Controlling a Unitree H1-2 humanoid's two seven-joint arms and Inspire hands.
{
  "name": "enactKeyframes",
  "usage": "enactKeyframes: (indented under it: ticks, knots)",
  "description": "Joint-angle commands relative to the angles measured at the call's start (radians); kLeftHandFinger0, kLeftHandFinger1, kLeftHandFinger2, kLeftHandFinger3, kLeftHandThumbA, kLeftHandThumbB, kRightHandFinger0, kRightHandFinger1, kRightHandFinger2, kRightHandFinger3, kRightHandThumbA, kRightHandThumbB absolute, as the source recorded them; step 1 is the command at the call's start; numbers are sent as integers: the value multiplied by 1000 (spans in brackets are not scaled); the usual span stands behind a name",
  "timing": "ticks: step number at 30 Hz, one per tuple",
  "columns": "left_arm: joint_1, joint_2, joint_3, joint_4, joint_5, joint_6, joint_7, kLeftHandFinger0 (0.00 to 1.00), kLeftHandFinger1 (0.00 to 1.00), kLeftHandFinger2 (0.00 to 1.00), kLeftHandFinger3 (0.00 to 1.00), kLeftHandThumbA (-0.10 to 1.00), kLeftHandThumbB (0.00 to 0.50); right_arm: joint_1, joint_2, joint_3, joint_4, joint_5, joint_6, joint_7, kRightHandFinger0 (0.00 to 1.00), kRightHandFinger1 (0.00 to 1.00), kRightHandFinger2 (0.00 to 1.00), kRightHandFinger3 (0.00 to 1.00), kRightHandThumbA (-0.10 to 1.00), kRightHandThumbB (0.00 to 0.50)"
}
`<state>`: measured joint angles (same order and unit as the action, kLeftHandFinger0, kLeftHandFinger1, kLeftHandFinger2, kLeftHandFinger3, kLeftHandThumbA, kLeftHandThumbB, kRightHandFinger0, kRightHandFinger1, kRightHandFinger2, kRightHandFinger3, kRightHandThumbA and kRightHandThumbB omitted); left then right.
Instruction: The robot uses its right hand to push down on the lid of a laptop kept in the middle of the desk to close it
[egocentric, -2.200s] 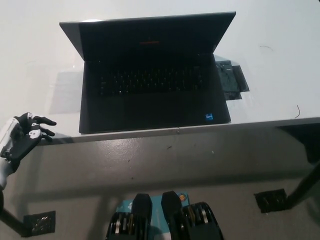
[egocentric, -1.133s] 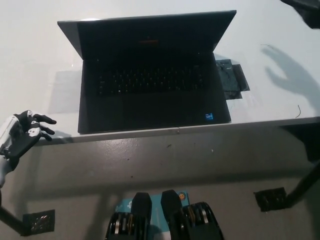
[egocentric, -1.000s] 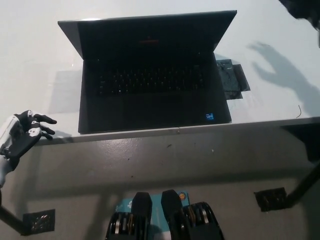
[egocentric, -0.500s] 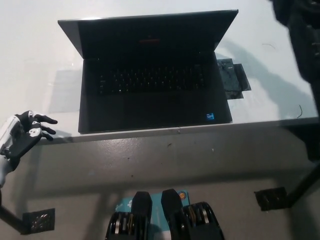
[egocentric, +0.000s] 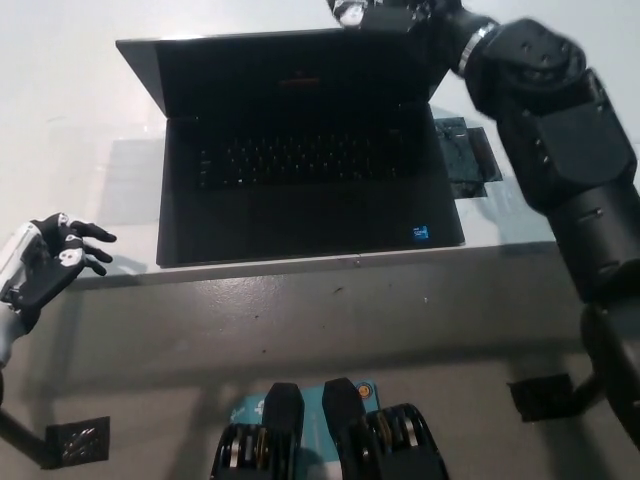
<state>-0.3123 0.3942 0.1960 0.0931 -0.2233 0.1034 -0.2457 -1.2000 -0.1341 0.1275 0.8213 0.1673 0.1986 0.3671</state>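
Hovering right hand (egocentric: 385, 12) above open laptop (egocentric: 300, 150) lid

The right arm (egocentric: 560, 140) is black, built of bulky rounded segments with a silver ring at the wrist. Its right hand (egocentric: 375, 12) is black with pale metallic parts. The left hand (egocentric: 45, 265) has a white shell, black fingers (egocentric: 92, 237) and white round marks.

A: The right robot hand (egocentric: 375, 12) is cut off by the top edge, so its fingers can't be read.
B: The black arm passes just right of the dark packet (egocentric: 462, 165) beside the laptop (egocentric: 300, 150).
A: The left robot hand (egocentric: 45, 265) runs off the left edge.
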Motion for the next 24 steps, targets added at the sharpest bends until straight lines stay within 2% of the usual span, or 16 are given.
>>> enactKeyframes:
  ticks: [1,3,4,5,7,9,11,14,16,18,21,24]
  knots:
    - [-26,38,8,-36,16,-15,6,444,461,531,559,-100,114,-16,-6,9,40,-50,-70,4,1000,932,796,900,326,276]
    - [-24,36,9,-52,18,12,14,452,458,525,558,-100,114,-8,-7,6,50,-46,-70,9,1000,926,798,900,320,271]
    - [-26,32,14,-40,2,-7,4,449,457,526,556,-100,112,-4,-8,6,59,-45,-74,14,1000,922,805,917,312,273]
    - [-25,32,14,-50,5,13,10,441,449,523,552,-100,117,2,-13,8,63,-45,-79,22,1000,932,817,946,299,254]
    - [-39,36,14,-39,7,-3,7,435,441,512,544,-100,120,19,-25,4,64,-42,-78,29,1000,922,833,937,286,243]
    - [-42,34,16,-31,1,-8,5,425,432,502,539,-100,121,37,-36,17,51,-57,-80,31,1000,945,857,963,361,269]
    - [-43,38,11,-24,16,-22,5,429,438,502,543,-100,113,67,-48,25,25,-62,-64,37,1000,955,867,998,338,273]
    - [-40,38,10,-47,28,15,19,430,442,508,548,-100,116,98,-52,11,-2,-42,-32,40,1000,923,853,1000,276,268]
    - [-39,39,13,-56,13,30,11,432,448,521,554,-100,107,128,-57,-4,-20,-24,-27,48,1000,986,967,1000,242,238]
    - [-39,35,17,-54,5,23,8,420,441,517,546,-100,116,152,-61,-13,-45,-19,-14,45,1000,1000,972,1000,246,221]
    - [-47,43,21,-45,9,20,8,423,434,506,547,-100,111,212,-66,-39,-112,2,24,43,1000,1000,960,1000,274,237]
    - [-48,43,19,-44,15,11,8,419,432,508,552,-100,103,267,-68,-63,-173,27,18,60,1000,949,935,1000,316,271]
